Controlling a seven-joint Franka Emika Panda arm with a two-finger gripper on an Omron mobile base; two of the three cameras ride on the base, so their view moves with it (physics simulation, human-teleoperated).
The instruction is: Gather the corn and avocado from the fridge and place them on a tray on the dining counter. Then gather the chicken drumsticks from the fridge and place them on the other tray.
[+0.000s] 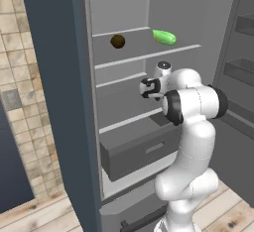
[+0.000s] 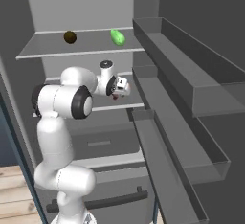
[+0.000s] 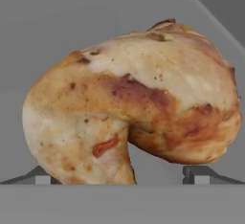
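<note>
In the left base view the white arm (image 1: 191, 127) reaches into the open fridge (image 1: 149, 8), and its gripper (image 1: 148, 88) is over the middle shelf (image 1: 119, 80); the jaws cannot be judged from here. On the upper shelf (image 1: 144, 52) a dark round avocado (image 1: 117, 41) lies near the middle, and a green item (image 1: 164, 37) lies near the right end about midway between back and front, well apart from it. A grey drawer (image 1: 144, 151) stands below the shelves. In the right base view the gripper (image 2: 120, 87) is again at the middle shelf (image 2: 115, 107), near its right end, beside the door bins (image 2: 182, 74). The avocado (image 2: 70, 37) and the green item (image 2: 117, 37) lie on the shelf above it. In the hand view a chicken drumstick (image 3: 139, 103), browned and pale, lies on the grey shelf very close to the camera. The two fingertips (image 3: 198, 174) stand wide apart, one at each lower side of the drumstick, and whether they touch it cannot be told.
</note>
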